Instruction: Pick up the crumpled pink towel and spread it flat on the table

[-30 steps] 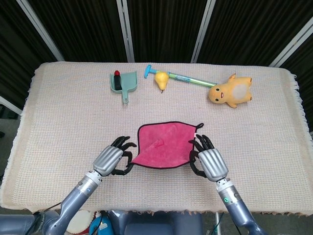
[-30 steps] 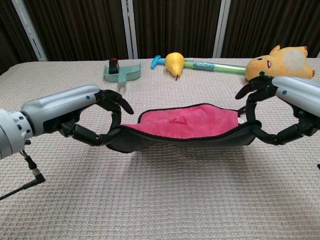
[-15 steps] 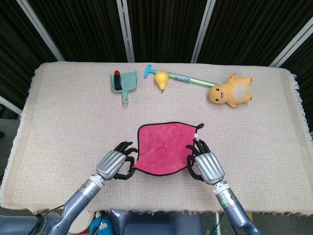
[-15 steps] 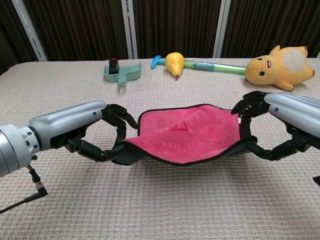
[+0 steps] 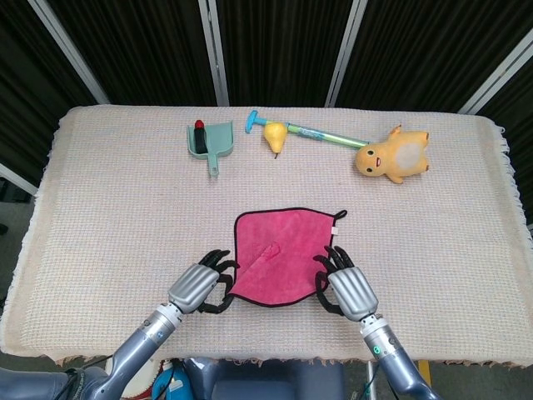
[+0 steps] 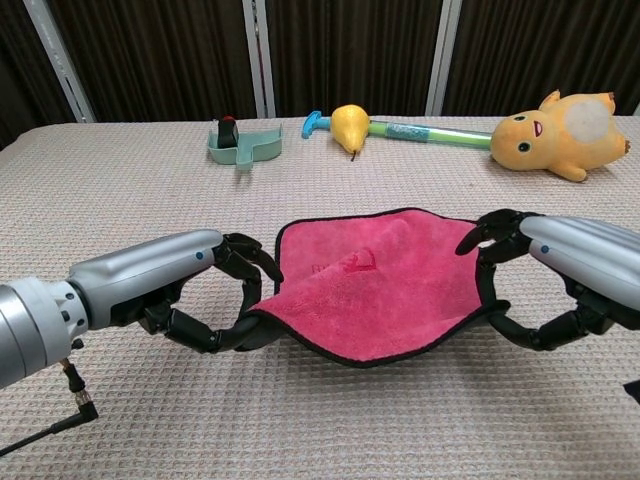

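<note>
Now both robot hands (image 6: 215, 300) (image 6: 520, 280) pinch the pink towel (image 6: 375, 285).

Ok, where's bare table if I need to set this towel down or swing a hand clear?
Bare cloth lies either side of the pink towel, and between it and the back row. Crowded along the back: dustpan, pear, pump, plush duck. The left hand and right hand occupy the near corners.

both hands (image 6: 215, 300) (image 6: 520, 285) hold the pink towel (image 6: 375, 280) spread; near corners lifted
</note>
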`<move>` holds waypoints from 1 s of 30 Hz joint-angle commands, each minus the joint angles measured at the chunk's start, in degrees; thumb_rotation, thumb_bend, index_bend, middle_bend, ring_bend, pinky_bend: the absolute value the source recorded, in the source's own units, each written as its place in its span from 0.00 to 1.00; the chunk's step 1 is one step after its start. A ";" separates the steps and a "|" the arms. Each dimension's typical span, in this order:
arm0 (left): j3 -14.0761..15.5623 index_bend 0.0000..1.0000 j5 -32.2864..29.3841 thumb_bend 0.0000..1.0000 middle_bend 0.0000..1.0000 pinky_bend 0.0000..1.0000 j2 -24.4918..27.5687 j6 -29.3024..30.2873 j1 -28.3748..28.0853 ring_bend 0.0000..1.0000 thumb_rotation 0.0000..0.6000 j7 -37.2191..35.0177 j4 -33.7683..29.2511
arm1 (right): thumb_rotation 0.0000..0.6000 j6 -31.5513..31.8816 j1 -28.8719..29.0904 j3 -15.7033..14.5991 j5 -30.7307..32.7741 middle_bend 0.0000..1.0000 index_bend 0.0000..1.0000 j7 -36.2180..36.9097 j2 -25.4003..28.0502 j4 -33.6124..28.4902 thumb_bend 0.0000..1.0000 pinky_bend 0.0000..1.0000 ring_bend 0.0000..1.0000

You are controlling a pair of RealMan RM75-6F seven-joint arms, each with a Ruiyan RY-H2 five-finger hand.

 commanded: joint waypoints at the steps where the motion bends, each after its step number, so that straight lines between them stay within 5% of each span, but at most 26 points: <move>1: 0.08 0.57 0.11 0.42 0.18 0.04 -0.05 -0.15 0.11 0.00 1.00 0.11 0.05 | 1.00 -0.19 -0.18 -0.04 0.07 0.22 0.62 -0.04 -0.09 0.06 0.50 0.07 0.03; 7: 0.19 0.49 -0.18 0.38 0.16 0.04 0.52 -1.25 0.05 0.00 1.00 0.52 -0.22 | 1.00 -1.24 -0.34 -0.23 0.67 0.22 0.56 -0.58 0.57 -0.32 0.50 0.07 0.03; 13: 0.27 0.38 -0.82 0.26 0.12 0.03 1.40 -2.44 -0.11 0.00 1.00 0.97 -0.52 | 1.00 -2.33 -0.34 -0.61 1.26 0.17 0.30 -1.99 1.16 -0.82 0.49 0.05 0.00; 18: 0.00 0.28 -1.50 0.16 0.09 0.01 3.10 -3.28 -0.31 0.00 1.00 1.35 -1.17 | 1.00 -3.54 -0.35 -0.64 2.89 0.05 0.03 -3.39 1.97 -1.61 0.38 0.02 0.00; 25: -0.47 0.12 -1.94 0.00 0.06 0.00 4.53 -3.40 -0.28 0.00 1.00 1.40 -1.55 | 1.00 -3.02 -0.61 0.06 4.27 0.00 0.00 -5.50 3.06 -2.79 0.28 0.00 0.00; 30: -0.56 0.20 -1.54 0.02 0.08 0.00 5.08 -2.60 0.00 0.00 1.00 2.15 -1.23 | 1.00 -0.54 -1.67 0.95 3.86 0.00 0.00 -4.55 3.94 -3.41 0.28 0.00 0.00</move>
